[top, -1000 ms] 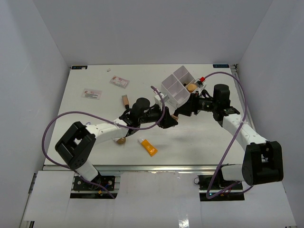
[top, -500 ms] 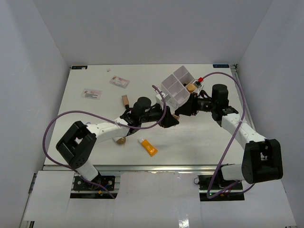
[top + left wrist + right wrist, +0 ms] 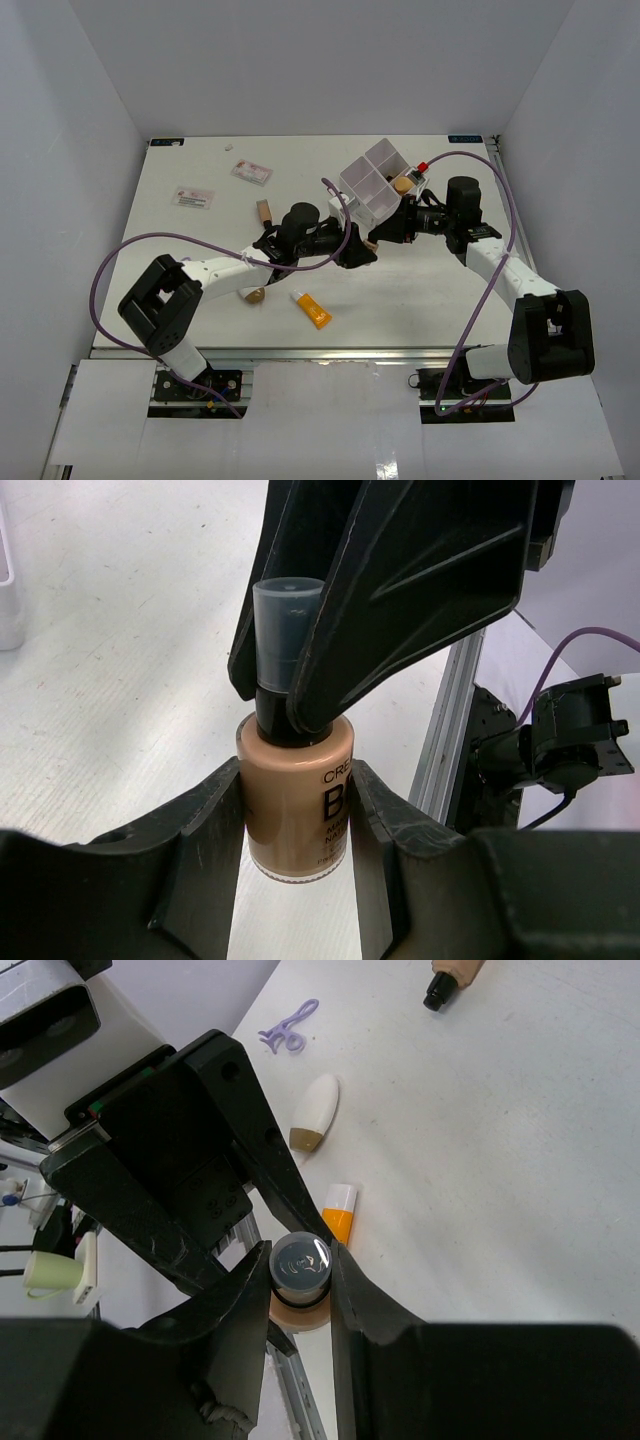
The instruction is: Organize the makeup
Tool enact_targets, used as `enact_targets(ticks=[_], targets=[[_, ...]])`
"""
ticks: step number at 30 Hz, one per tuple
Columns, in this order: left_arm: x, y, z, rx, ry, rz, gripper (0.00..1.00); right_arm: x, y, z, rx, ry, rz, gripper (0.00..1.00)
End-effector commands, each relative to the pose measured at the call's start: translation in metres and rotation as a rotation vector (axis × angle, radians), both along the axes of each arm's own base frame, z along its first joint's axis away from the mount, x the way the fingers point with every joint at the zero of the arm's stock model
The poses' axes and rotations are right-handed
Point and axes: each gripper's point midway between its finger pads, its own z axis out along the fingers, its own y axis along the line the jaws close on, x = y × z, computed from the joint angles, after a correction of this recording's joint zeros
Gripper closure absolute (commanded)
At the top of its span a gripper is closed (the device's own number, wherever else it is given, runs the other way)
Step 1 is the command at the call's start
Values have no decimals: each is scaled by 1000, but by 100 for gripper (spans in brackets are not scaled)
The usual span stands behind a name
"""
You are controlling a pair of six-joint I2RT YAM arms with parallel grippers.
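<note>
A beige bottle (image 3: pixel 295 810) with a dark cap (image 3: pixel 301 1263) is held in the air between both grippers, in front of the white four-compartment box (image 3: pixel 378 185). My left gripper (image 3: pixel 297 830) is shut on the bottle's body. My right gripper (image 3: pixel 300 1270) is shut on its cap. In the top view the two grippers meet, left (image 3: pixel 356 254) and right (image 3: pixel 380 238). An orange tube with a white cap (image 3: pixel 312 309) lies on the table, also in the right wrist view (image 3: pixel 338 1215). A white bottle with a tan cap (image 3: pixel 312 1112) lies left of it. A second beige bottle (image 3: pixel 265 212) lies further back.
The white box stands tilted at the back right, with a tan sponge (image 3: pixel 403 184) and a red-tipped item (image 3: pixel 424 165) at its right side. Two flat cards (image 3: pixel 252 172) (image 3: pixel 192 198) lie at the back left. Purple cables hang from both arms.
</note>
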Motion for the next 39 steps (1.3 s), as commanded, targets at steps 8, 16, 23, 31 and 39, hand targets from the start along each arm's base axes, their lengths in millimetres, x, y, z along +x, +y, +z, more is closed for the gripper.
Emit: enact_targets(ticks=[8,16,23,31,39], targets=[[7,-4,31,-46,-74,21,21,4,2,23,13,-106,47,90],[11,6,33,-7,-102,62,12,30,-8,28,-63,-194,-16,92],[23,41,59,98,-164,211,9,83,-30,31,-225,-318,-177,92],[19,96,74,218,-205,353,9,146,-57,19,-415,-404,-354,92],[15,161,58,333,-270,547,6,194,-73,8,-521,-441,-455,92]])
